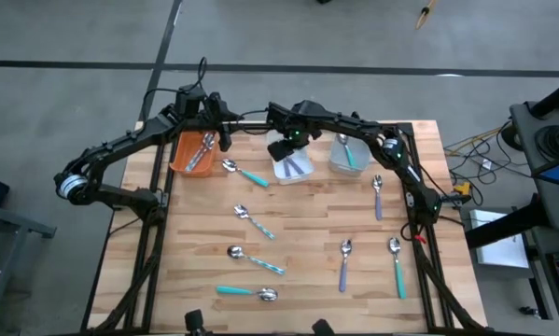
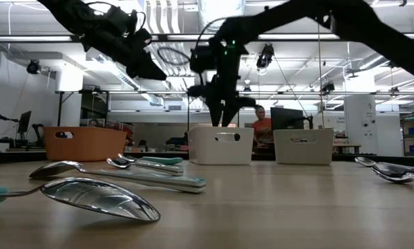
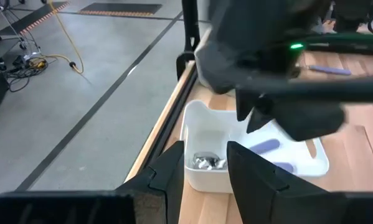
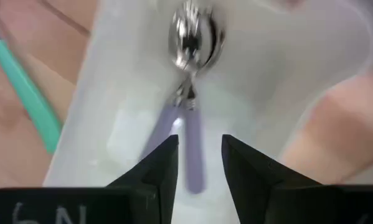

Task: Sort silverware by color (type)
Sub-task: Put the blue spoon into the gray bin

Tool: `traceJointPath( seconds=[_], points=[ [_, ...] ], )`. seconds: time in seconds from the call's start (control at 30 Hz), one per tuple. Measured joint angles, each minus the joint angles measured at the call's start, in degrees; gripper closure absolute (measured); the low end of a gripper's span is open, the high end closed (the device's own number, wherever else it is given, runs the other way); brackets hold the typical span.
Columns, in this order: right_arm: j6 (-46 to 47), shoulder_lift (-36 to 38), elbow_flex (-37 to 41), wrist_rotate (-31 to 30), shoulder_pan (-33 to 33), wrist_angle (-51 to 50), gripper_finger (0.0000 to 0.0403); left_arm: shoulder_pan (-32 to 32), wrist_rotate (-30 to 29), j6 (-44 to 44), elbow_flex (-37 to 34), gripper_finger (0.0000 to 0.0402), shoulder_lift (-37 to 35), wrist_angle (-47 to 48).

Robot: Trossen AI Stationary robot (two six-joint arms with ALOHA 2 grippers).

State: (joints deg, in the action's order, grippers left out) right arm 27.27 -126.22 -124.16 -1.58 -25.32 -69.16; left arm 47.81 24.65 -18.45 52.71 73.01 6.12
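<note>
Purple-handled spoons (image 4: 185, 118), handles visible overhead, lie in the white bin (image 4: 286, 87) beneath the right tool's (image 4: 198, 163) parted, empty fingers.

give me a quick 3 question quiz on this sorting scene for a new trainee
1. True or false: the right gripper hangs over the white bin.
2. What handle colour has the spoon lying in that white bin: A teal, B lavender, C orange?
3. Fill in: the left gripper is beside the ____ bin at the table's far edge.

Key: 1 true. 2 B. 3 orange. In the right wrist view the right gripper's fingers stand apart above the lavender-handled spoon, which lies loose on the bin floor.
</note>
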Motion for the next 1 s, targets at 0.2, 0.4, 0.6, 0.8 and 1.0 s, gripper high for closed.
traceJointPath(
  seconds=[0.2,0.4,0.6,0.8,1.0],
  points=[
    [-8.07,5.41,2.15,-5.95,5.03,0.23,0.029,-0.02,-0.05,2.32,0.0,0.0299,0.0,-0.51],
    [-9.29,11.75,7.72,-5.97,10.47,0.47,0.0302,-0.02,-0.11,3.01,0.0,0.0299,0.0,-0.51],
    [-9.28,20.05,18.96,-5.96,14.53,5.63,0.0315,-0.02,-0.16,4.15,0.0,0.0299,0.0,-0.51],
    [-6.51,28.75,33.59,-5.99,15.27,15.89,0.0321,-0.04,-0.12,7.22,0.0,0.0299,0.0,-0.17],
    [-2.84,35.09,45.37,-6.17,15.19,20.05,0.0321,-0.12,-0.09,9.37,-0.02,0.0299,0.0,1.67]
  ],
)
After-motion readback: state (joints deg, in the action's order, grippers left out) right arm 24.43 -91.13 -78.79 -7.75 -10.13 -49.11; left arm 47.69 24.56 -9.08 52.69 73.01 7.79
